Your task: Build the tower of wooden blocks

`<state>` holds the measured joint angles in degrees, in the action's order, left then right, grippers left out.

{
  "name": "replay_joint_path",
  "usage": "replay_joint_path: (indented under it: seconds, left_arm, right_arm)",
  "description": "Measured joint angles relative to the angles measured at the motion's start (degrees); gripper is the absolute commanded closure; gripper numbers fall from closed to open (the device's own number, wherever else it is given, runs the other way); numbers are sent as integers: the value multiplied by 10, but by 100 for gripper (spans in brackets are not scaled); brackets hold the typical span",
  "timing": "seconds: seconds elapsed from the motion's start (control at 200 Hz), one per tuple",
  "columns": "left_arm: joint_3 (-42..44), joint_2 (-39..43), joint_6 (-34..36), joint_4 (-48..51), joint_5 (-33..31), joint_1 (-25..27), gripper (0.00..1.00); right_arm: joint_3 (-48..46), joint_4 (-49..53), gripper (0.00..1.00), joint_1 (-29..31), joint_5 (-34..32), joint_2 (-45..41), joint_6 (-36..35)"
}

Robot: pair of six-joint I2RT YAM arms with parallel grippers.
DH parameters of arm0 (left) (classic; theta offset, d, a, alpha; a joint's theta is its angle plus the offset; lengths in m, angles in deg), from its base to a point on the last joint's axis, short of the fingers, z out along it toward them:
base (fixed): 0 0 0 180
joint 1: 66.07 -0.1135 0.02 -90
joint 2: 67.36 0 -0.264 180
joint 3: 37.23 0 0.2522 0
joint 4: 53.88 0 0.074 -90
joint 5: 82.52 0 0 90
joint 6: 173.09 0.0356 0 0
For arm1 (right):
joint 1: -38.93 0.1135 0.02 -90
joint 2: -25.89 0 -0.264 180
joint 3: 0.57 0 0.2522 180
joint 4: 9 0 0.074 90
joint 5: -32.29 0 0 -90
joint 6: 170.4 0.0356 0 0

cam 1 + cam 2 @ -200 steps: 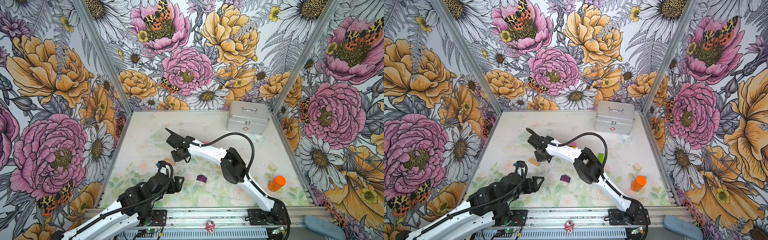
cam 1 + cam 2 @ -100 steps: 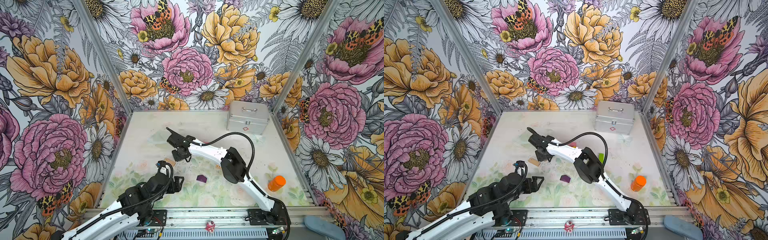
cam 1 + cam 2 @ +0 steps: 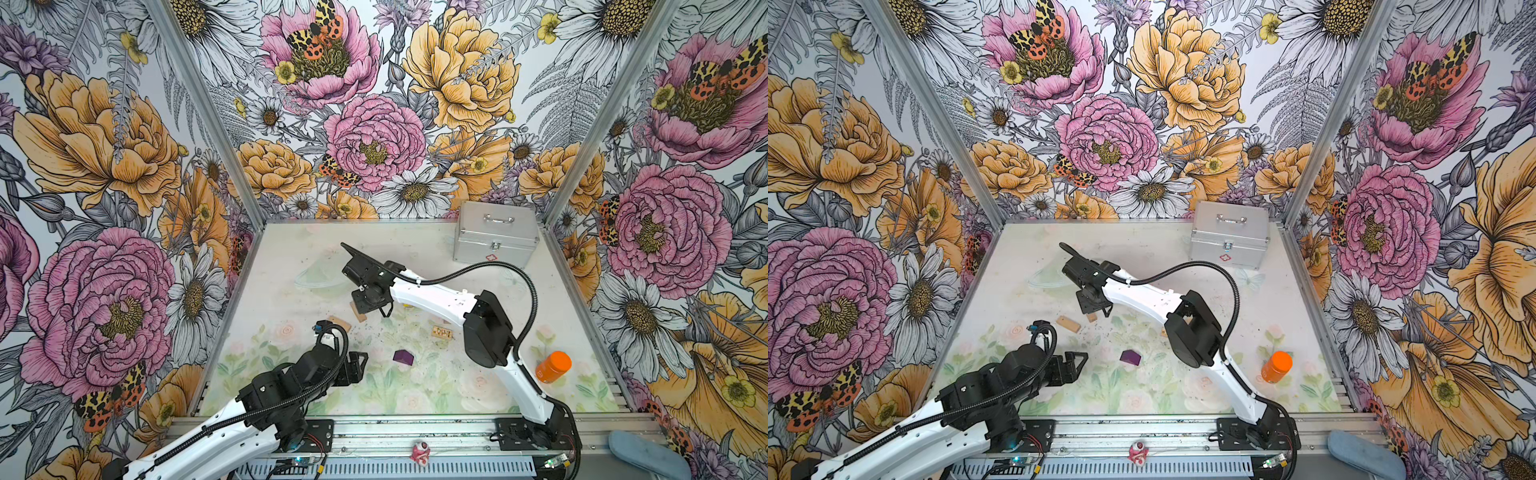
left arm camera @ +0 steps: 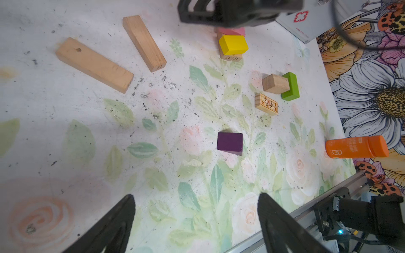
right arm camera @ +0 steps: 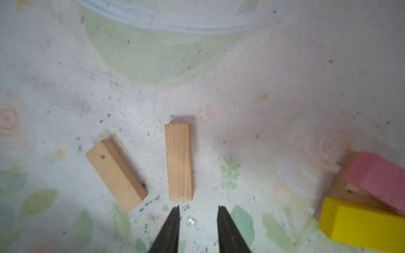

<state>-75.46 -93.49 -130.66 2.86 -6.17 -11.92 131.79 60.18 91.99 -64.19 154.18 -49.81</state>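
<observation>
Left wrist view first: your left gripper (image 4: 195, 195) hovers just short of the purple block (image 4: 229, 143), fingers spread wide and empty. Use the purple block as your reference (it lies alone, touching nothing). Just beyond it, toward the right arm's side, sit a printed tan tile (image 4: 266, 106) and a short tan block (image 4: 274, 84) touching a lime-green block (image 4: 290, 86). Beyond it, toward the left arm's side, lie the holed plank (image 4: 94, 64) and the plain plank (image 4: 143, 42), flat, near each other but apart. Your right gripper (image 5: 198, 207) hangs at one end of the plain plank, jaws a narrow gap apart, gripping nothing. Farther beyond the purple block, a yellow block (image 4: 233, 45) and a pink block (image 4: 232, 31) rest on another tan piece. No tower stands yet.

Expect the blocks to be light and rigid, and probably slicker where painted. Grip a plank across its narrow width, near mid-length, so it hangs level.
</observation>
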Motion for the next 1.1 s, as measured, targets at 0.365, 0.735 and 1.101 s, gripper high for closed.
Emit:
replay_joint_path:
  seconds: [0.365, 0.735, 1.101]
  left_arm:
    - [-9, -9, 2, 0, -9, 0, 11]
    - [-28, -40, 12, 0, -25, 0, 11]
    - [-45, -64, 20, 0, -31, -6, 11]
  right_arm:
    - [-251, -44, 92, -41, -44, -176, 19]
    - [-320, -75, 93, -59, -32, -168, 30]
    - [-320, -99, 93, -69, -9, -143, 29]
